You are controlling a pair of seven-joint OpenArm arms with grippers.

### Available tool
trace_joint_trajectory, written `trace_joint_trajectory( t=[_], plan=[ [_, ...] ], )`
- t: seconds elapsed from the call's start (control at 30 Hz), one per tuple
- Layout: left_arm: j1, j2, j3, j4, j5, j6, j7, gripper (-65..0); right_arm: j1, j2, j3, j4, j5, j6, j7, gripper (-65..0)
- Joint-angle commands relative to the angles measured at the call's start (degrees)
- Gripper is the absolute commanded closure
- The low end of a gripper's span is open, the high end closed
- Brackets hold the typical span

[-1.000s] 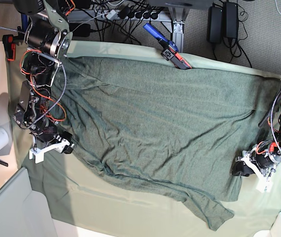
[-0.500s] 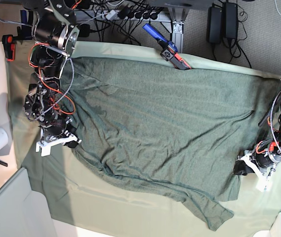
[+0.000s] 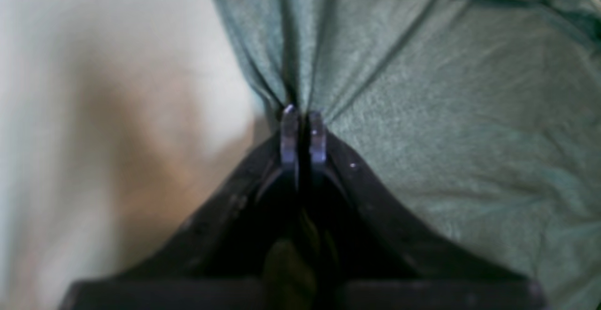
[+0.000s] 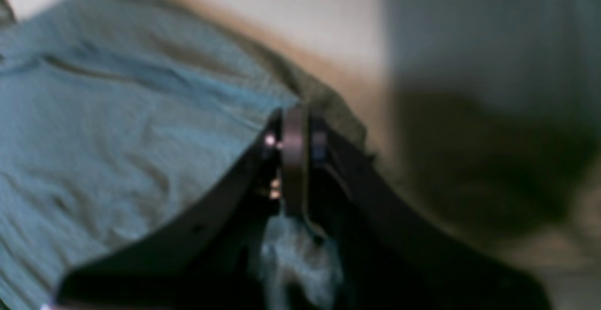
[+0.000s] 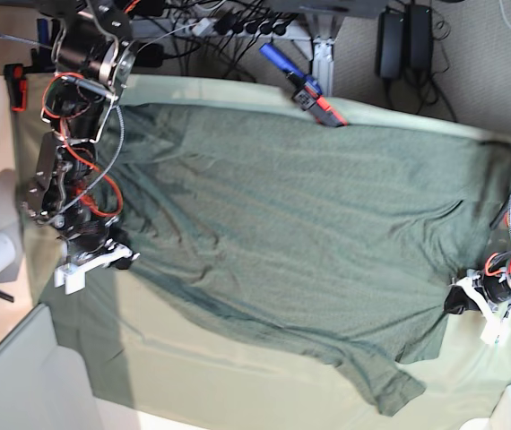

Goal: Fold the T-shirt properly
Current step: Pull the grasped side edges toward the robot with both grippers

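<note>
1. We count one T-shirt (image 5: 300,233), spread across the middle of the table;
2. one table cloth (image 5: 211,376) beneath it;
3. two grippers: the left gripper (image 5: 460,300) at four o'clock, the right gripper (image 5: 123,260) at nine o'clock;
4. one blue-handled tool (image 5: 305,87) at twelve o'clock.

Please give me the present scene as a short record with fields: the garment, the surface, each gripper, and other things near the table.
garment: T-shirt, dark olive green, spread out, wrinkled, one sleeve lying toward the near edge
surface: pale green table cloth
left gripper: shut on the T-shirt edge
right gripper: shut on the T-shirt edge, opposite side
other: blue and red tool at the far table edge; cables behind
</note>
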Motion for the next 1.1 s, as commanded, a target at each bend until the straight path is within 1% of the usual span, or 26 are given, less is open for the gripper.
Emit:
trace_joint_trajectory(
  t=[0.0, 0.1, 0.2, 0.3, 0.37, 0.47, 0.57, 0.67, 0.83, 1.07],
  plan=[
    [-1.5, -0.9, -0.2, 1.5, -0.7, -0.3, 0.3, 0.0, 1.5, 1.6, 0.2, 2.1, 1.7, 0.4, 0.2, 0.0],
    [-0.9, -0.9, -0.2, 3.9, -3.9, -0.3, 3.2, 0.0, 1.4, 2.6, 0.2, 3.9, 2.8, 0.4, -2.3, 0.0],
    [0.6, -0.9, -0.2, 8.8, -6.5, -0.3, 6.3, 0.0, 1.2, 3.4, 0.2, 4.2, 2.9, 0.4, -3.7, 0.0],
    [3.3, -0.9, -0.2, 15.4, -9.7, -0.3, 11.5, 0.0, -1.0, 4.7, 0.2, 5.0, 5.7, 0.5, -3.8, 0.0],
    [5.4, -0.9, -0.2, 19.8, -10.8, -0.3, 13.4, 0.0, -3.1, 5.3, 0.2, 6.0, 6.9, 0.8, -3.8, 0.0],
    [8.4, -1.2, -0.2, 25.3, -10.8, -0.3, 13.9, 0.0, -6.4, 6.1, 0.2, 8.0, 8.4, 1.3, -3.5, 0.0],
    [11.5, -2.2, -0.2, 30.5, -10.8, -0.3, 14.1, 0.0, -9.7, 6.9, 0.3, 11.2, 10.4, 1.3, -3.6, 0.0],
    [13.9, -3.3, -0.2, 34.4, -10.8, -0.3, 14.1, 0.0, -11.8, 7.3, 0.5, 14.1, 10.3, 1.3, -3.5, 0.0],
    [16.3, -4.9, -0.2, 37.9, -10.8, -0.3, 14.8, 0.0, -13.6, 8.5, 0.5, 16.6, 10.3, 1.3, -3.6, 0.0],
    [18.5, -6.3, -0.2, 40.1, -10.9, -0.3, 15.5, 0.0, -13.7, 10.6, 0.6, 16.7, 10.3, 1.3, -4.7, 0.0]
  ],
)
